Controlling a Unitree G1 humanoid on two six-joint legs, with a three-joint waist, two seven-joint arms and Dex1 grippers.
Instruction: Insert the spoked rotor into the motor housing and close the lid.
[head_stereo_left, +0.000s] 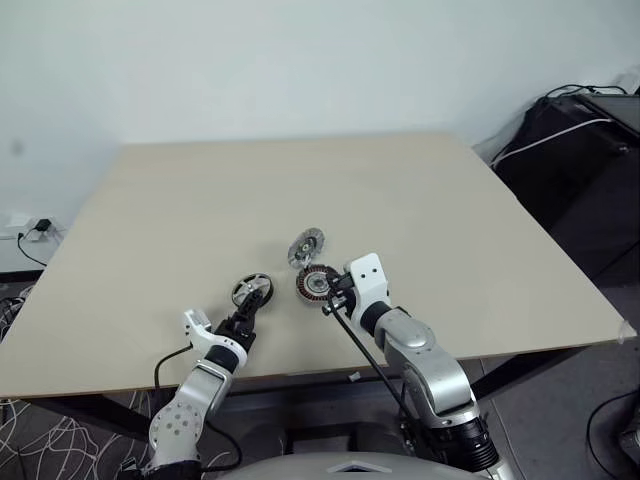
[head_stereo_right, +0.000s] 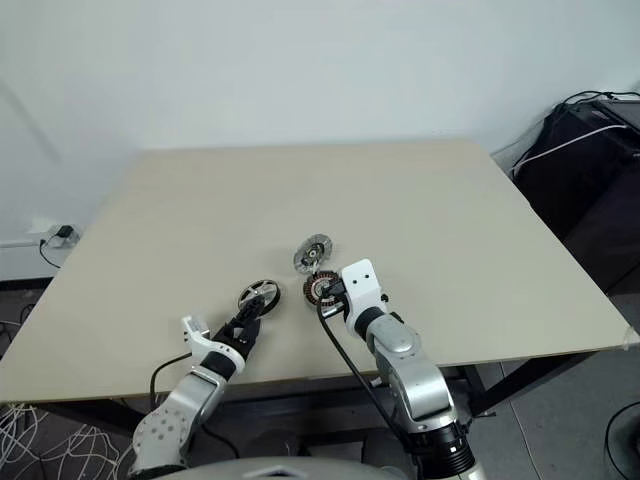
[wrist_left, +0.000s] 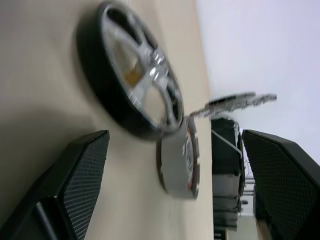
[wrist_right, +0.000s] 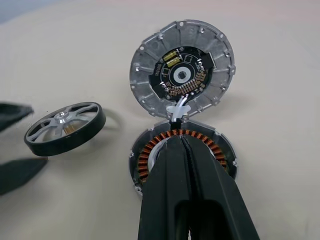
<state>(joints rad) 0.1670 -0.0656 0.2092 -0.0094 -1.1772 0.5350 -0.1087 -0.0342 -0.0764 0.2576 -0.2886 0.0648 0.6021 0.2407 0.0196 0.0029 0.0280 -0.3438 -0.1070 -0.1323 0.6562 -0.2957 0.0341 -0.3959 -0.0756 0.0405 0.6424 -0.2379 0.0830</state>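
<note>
The spoked rotor (head_stereo_left: 252, 290) lies tilted on the table (head_stereo_left: 300, 190) near its front edge, a dark rim around silvery spokes. My left gripper (head_stereo_left: 255, 306) is open just short of it, one finger (wrist_left: 75, 185) on either side of its near rim, apart from it. To the rotor's right lies the motor housing (wrist_right: 205, 145) with its copper windings showing. My right gripper (wrist_right: 181, 141) is shut, its tips over the housing's centre. The ribbed lid (wrist_right: 182, 75) stands tilted open just beyond the housing, joined to it by a white wire.
Black bags and cables (head_stereo_left: 585, 150) sit off the table's right side. A wall socket with a plug (head_stereo_left: 35, 228) is at the far left. A black cable (head_stereo_left: 365, 350) runs along my right arm. The table's front edge (head_stereo_left: 300, 372) lies just behind both grippers.
</note>
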